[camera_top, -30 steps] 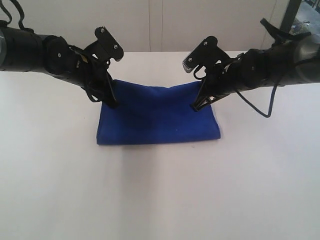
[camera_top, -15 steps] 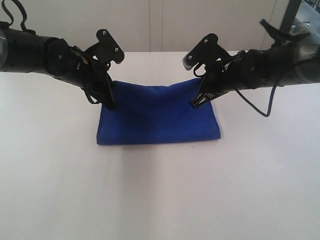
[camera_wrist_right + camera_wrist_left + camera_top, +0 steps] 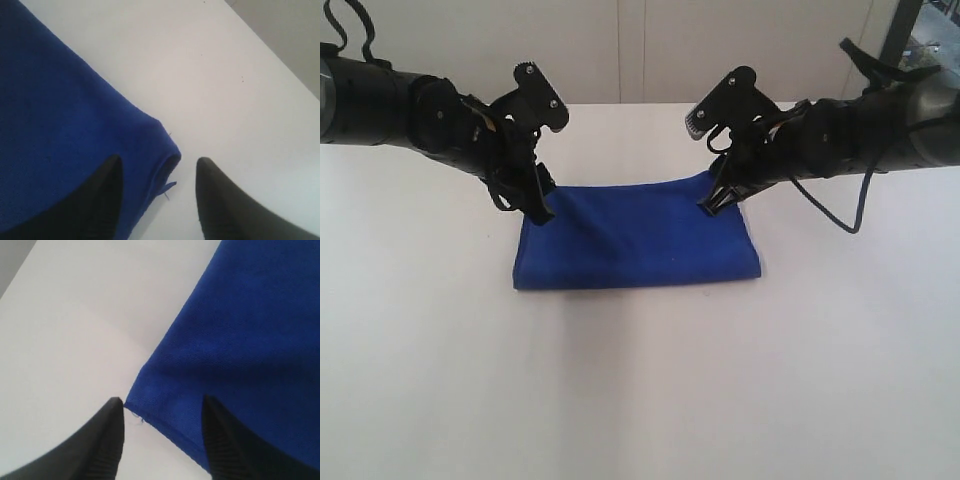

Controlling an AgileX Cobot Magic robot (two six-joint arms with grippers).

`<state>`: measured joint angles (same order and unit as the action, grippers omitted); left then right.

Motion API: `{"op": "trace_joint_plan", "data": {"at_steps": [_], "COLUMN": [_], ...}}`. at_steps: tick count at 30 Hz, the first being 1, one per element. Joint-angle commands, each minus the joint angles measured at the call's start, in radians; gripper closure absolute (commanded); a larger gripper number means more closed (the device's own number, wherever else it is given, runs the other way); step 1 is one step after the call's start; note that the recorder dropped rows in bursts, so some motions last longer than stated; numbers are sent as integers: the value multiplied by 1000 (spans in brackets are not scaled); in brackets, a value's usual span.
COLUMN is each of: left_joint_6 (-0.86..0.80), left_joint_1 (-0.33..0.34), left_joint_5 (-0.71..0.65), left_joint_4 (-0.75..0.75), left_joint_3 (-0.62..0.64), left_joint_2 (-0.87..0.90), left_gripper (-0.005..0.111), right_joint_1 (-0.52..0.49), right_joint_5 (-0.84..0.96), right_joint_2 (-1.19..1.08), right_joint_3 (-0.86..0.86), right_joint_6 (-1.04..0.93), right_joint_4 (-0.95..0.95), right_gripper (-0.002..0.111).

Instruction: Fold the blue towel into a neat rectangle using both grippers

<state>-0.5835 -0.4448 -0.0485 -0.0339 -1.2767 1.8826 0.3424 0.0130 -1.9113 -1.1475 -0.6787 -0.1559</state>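
The blue towel (image 3: 636,238) lies folded as a rectangle on the white table (image 3: 640,380). My left gripper (image 3: 537,205) hangs open over its far left corner; in the left wrist view the blue towel (image 3: 240,340) has that corner between the spread fingers of the left gripper (image 3: 162,405), one finger over cloth, one over bare table. My right gripper (image 3: 713,203) stands open over the far right corner. In the right wrist view the towel (image 3: 65,125) corner, with a small loose thread, lies between the parted fingers of the right gripper (image 3: 157,165). Neither holds the cloth.
The white table reaches to a pale wall (image 3: 640,50) behind. A dark frame (image 3: 900,30) stands at the back right. A black cable (image 3: 840,210) loops under the right arm.
Both grippers have opened and let go of the towel's far corners. The raised far edge has partly dropped but does not yet lie flat.
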Motion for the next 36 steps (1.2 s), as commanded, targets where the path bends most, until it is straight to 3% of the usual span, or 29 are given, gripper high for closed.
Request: {"op": "trace_joint_plan", "data": {"at_steps": [1,3,7,11,14,20,36], "left_joint_6": [11,63,163,351,514,572,558], "left_joint_1": [6,6,6,6,6,17,25], "left_joint_5": [-44,-81,-192,-349,-495,-552,-503], "left_joint_4": [-2,-4,-6,-9,-9,-61,-228], "left_joint_3": [-4,-4,-4,-44,-135,-259,-271], "left_joint_2": [-5,-10,-22,-33,-33,12,178], "left_gripper": [53,58,80,107,107,107,107], "right_joint_1": [-4,-4,-4,-9,-19,-35,-35], "right_joint_5": [9,42,128,289,446,590,529], "right_joint_2": [21,37,67,74,72,55,-127], "right_joint_3": [-8,-8,-8,-57,-131,-262,-268], "right_joint_6": [70,170,286,386,493,560,564], "right_joint_4": [-5,-5,-5,-6,-9,-11,-39], "right_gripper": [68,77,106,108,108,108,108]}}
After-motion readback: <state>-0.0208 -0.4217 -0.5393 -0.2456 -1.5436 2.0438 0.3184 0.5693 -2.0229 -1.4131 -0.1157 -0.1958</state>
